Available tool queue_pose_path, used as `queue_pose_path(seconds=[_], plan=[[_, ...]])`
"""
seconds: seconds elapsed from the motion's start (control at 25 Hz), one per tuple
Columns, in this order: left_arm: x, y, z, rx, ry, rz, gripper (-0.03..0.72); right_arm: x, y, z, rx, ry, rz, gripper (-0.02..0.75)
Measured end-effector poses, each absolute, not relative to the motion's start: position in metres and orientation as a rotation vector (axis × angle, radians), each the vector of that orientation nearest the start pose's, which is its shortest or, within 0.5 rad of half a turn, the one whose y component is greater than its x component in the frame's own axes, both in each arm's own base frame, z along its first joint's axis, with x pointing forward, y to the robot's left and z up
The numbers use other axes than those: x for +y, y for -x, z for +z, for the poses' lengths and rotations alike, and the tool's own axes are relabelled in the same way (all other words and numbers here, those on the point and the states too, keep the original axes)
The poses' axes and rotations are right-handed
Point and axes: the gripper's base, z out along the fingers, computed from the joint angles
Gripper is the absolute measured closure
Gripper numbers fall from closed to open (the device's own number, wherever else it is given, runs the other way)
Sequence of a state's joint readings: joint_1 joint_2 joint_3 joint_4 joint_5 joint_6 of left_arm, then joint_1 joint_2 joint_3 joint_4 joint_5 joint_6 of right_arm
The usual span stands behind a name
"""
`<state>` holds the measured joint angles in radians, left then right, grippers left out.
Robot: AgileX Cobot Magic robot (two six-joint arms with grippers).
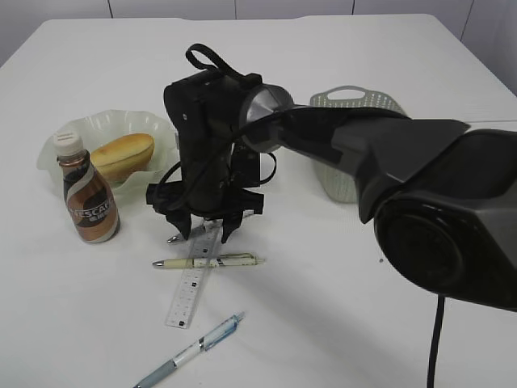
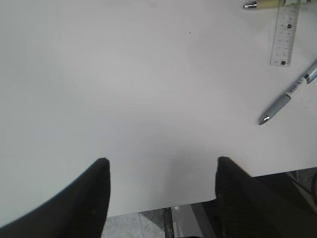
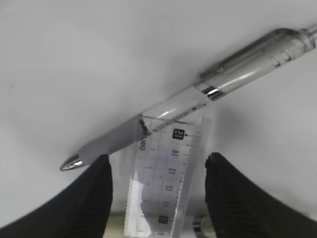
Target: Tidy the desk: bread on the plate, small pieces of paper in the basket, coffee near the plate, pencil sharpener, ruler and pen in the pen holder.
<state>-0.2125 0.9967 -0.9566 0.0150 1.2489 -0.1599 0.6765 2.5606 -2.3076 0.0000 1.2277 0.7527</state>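
Nearest, at the bottom of the exterior frame, lay a blue pen (image 1: 194, 349). Just above it was the ruler (image 1: 192, 283), flat on the table, long axis running from lower centre-left up towards the middle, tilted a bit right. A cream pen (image 1: 212, 261) crossed it.

The right gripper (image 1: 205, 234) hovered over the ruler's far end, jaws apart, straddling it and holding nothing. A clear pen (image 3: 198, 96) crossed that end too.

My guess: the ruler's light, stiff, slick plastic, so pinch across the narrow width at the edges.

The left gripper (image 2: 161, 198) was open too, over bare table.

Further back: coffee (image 1: 90, 202), bread (image 1: 123, 155) on the plate (image 1: 161, 133), and the basket (image 1: 355, 105).
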Motion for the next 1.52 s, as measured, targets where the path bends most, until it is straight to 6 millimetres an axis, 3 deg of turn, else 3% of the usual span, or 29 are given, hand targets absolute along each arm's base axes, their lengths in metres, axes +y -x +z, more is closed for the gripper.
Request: queue_pose_path(seconds=[1.04, 1.12, 1.32, 1.52], plan=[[-0.0328, -0.1579, 0.3300, 2.774, -0.076, -0.077, 0.202, 0.3327, -0.4056, 0.1296, 3.038, -0.142, 0.222, 0.300], [-0.0328, -0.1579, 0.3300, 2.774, -0.076, -0.077, 0.202, 0.3327, -0.4056, 0.1296, 3.038, -0.142, 0.222, 0.318], [-0.0328, -0.1579, 0.3300, 2.774, -0.076, -0.077, 0.202, 0.3327, -0.4056, 0.1296, 3.038, -0.142, 0.222, 0.449], [-0.0328, -0.1579, 0.3300, 2.774, -0.076, -0.077, 0.202, 0.3327, -0.4056, 0.1296, 3.038, -0.142, 0.222, 0.460]])
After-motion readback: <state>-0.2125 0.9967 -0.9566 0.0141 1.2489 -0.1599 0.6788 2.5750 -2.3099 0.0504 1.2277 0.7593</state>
